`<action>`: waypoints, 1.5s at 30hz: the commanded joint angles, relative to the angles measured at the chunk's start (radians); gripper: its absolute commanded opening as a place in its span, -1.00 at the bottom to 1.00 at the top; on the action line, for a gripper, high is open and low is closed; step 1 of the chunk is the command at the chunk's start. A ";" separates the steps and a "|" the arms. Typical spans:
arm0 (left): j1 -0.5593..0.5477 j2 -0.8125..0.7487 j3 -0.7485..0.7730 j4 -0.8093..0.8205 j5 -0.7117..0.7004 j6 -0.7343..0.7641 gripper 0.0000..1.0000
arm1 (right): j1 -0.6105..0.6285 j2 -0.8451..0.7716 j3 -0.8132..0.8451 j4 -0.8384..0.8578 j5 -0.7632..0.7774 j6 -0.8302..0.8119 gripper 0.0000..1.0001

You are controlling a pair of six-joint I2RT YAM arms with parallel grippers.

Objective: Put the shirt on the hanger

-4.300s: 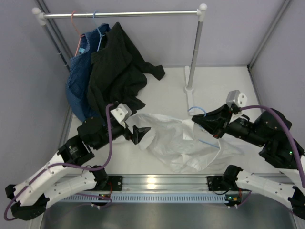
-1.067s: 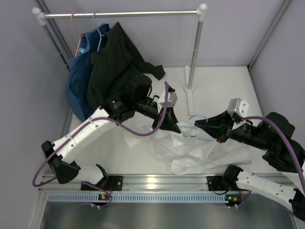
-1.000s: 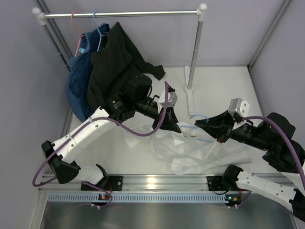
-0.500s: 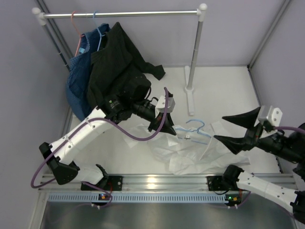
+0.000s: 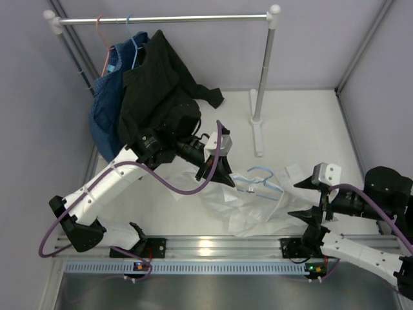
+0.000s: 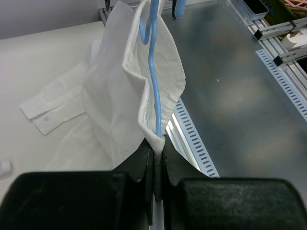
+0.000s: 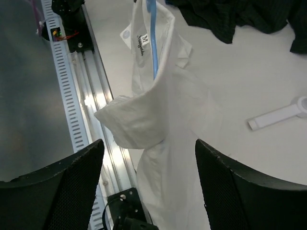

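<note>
L gripper (image 5: 218, 173) is clamping hanger (image 5: 259, 178) + shirt (image 5: 258, 210); R gripper (image 5: 298, 200) is hanging open.

Nearest us, the R fingers (image 7: 57, 187) are spreading wide and gripping nothing, just right of the shirt. We're seeing the shirt lying crumpled on the table (image 5: 303, 123) at front-centre, w/ its collar end lifting up. The hanger's blue wire is running into the collar by the size tag. Farther in, the L fingers (image 6: 136, 160) are pinching shut on the wire and a fold of white fabric together. At the back, a black garment (image 5: 155, 97) and a denim one (image 5: 103, 119) are hanging from the rack (image 5: 161, 19).
</note>
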State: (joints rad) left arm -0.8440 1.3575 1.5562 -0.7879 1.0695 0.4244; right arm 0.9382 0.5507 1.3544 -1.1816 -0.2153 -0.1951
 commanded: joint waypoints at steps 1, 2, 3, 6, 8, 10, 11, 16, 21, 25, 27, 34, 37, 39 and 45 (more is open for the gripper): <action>0.005 -0.044 0.051 0.004 0.113 0.040 -1.00 | 0.017 0.060 -0.041 0.011 -0.126 -0.043 0.42; 0.003 -0.046 0.053 0.004 0.122 0.040 -1.00 | 0.017 0.070 -0.052 0.029 -0.137 -0.049 0.38; 0.003 -0.041 0.056 0.004 0.129 0.042 -1.00 | 0.017 0.083 -0.058 0.075 -0.141 -0.053 0.34; 0.003 -0.040 0.061 0.004 0.136 0.036 -1.00 | 0.019 0.074 -0.092 0.199 -0.170 -0.063 0.33; 0.003 -0.044 0.053 0.006 0.136 0.034 -1.00 | 0.017 0.061 -0.118 0.267 -0.145 -0.053 0.32; 0.003 -0.055 0.045 0.004 0.138 0.040 -1.00 | 0.019 0.043 -0.136 0.359 -0.098 -0.038 0.32; 0.003 -0.058 0.035 0.004 0.136 0.040 -1.00 | 0.019 0.037 -0.153 0.384 -0.093 -0.033 0.32; 0.003 -0.077 0.015 0.004 0.118 0.043 -1.00 | 0.019 0.031 -0.175 0.424 -0.075 -0.012 0.17; 0.003 -0.092 0.010 0.004 0.112 0.050 -1.00 | 0.019 0.022 -0.196 0.428 -0.108 -0.004 -0.10; 0.003 -0.083 0.010 0.004 0.109 0.047 -1.00 | 0.019 0.018 -0.201 0.436 -0.196 -0.006 -0.11; 0.003 -0.074 0.015 0.003 0.101 0.039 -1.00 | 0.019 0.023 -0.201 0.435 -0.226 -0.013 -0.31; 0.005 -0.090 0.033 0.056 -0.063 -0.011 -0.86 | 0.019 0.014 -0.219 0.441 -0.130 -0.030 -1.00; 0.005 -0.154 -0.034 0.214 -0.246 -0.117 -0.19 | 0.019 0.011 -0.213 0.447 -0.066 -0.024 -1.00; 0.003 -0.195 -0.096 0.295 -0.366 -0.191 0.63 | 0.019 0.012 -0.209 0.450 -0.029 -0.020 -1.00; 0.003 -0.311 -0.127 0.454 -1.114 -0.395 0.96 | 0.017 0.046 -0.198 0.503 0.258 0.035 -1.00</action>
State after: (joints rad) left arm -0.8413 1.1061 1.4223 -0.5026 0.4362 0.1734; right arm 0.9424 0.5739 1.1320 -0.8028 -0.1677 -0.1993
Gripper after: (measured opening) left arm 0.980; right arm 0.029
